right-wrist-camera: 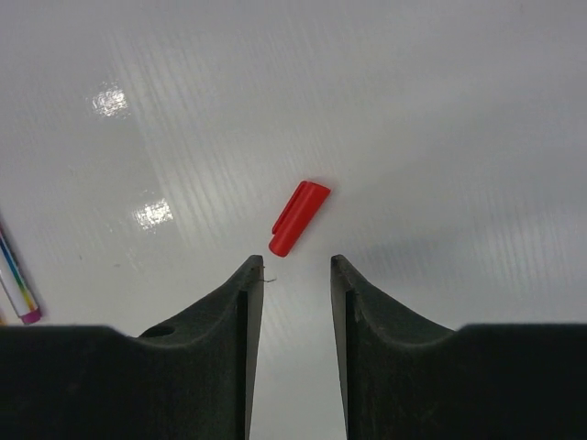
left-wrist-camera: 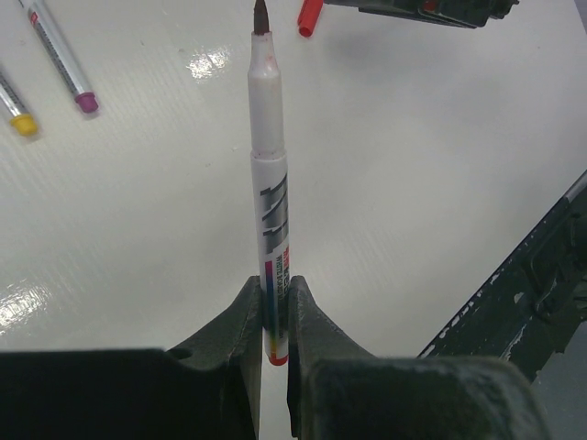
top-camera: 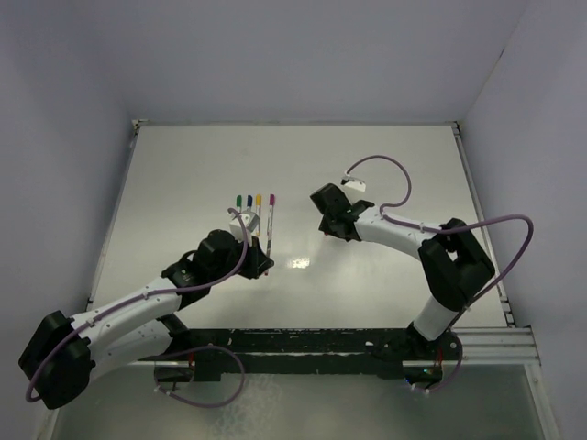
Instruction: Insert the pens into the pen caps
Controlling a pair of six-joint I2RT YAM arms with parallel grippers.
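A: Top view: four capped pens (top-camera: 255, 209) in a row on the counter (top-camera: 385, 165), left fingers (top-camera: 260, 262) at their 6 o'clock, right fingers (top-camera: 327, 229) at their 3.
B: Left wrist?
A: Left fingers clamped on the red pen (left-wrist-camera: 268, 137) by its tail, bare tip at 12, red cap (left-wrist-camera: 310, 16) just past it at 1 o'clock.
B: Right wrist?
A: Right fingers apart, holding nothing; cap lies slanted at their 12. I'd straddle it across its width, pinch mid-body, keep its open end clear for the tip.
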